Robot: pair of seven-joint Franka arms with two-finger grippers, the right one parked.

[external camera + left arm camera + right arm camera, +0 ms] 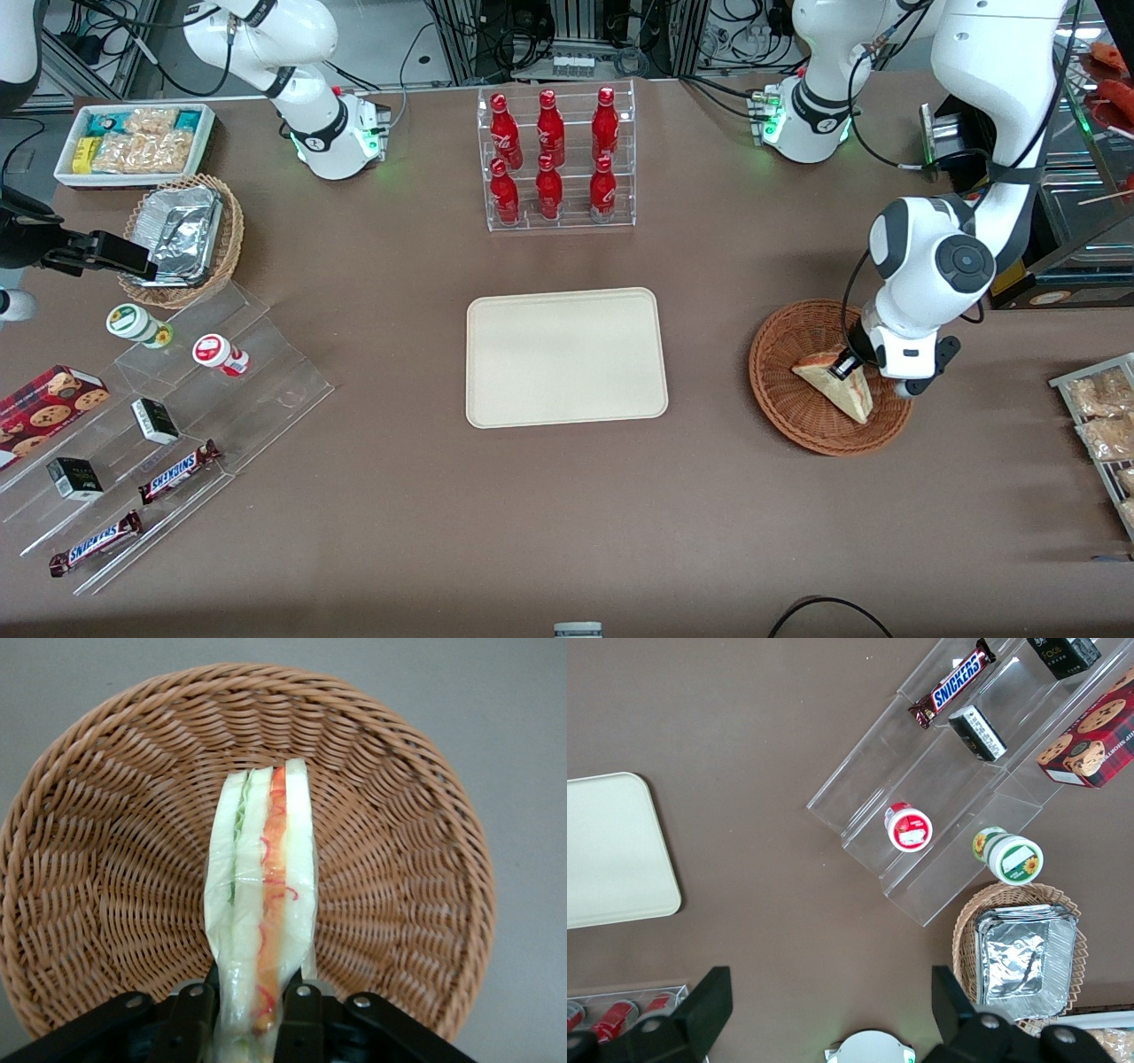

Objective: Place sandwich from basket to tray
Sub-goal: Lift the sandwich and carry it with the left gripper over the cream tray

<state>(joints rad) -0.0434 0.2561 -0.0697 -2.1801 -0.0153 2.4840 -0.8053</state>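
The sandwich [834,381] is a wrapped triangular wedge of white bread with a red-orange filling, standing on edge in the round reddish-brown wicker basket [784,390]. My left gripper [852,365] is down in the basket, shut on the sandwich's end. In the left wrist view the two black fingers [303,1019] press both sides of the sandwich [266,895], which stands across the basket's woven floor [115,859]. The cream-beige tray [565,356] lies flat at the table's middle, beside the basket toward the parked arm's end; it also shows in the right wrist view [611,850].
A clear rack of red bottles [555,159] stands farther from the front camera than the tray. A clear stepped stand with snack bars and cups [151,443], a tan basket with foil [186,237] and a white box of packets [135,142] lie toward the parked arm's end. A tray of packets [1103,421] is beside the basket.
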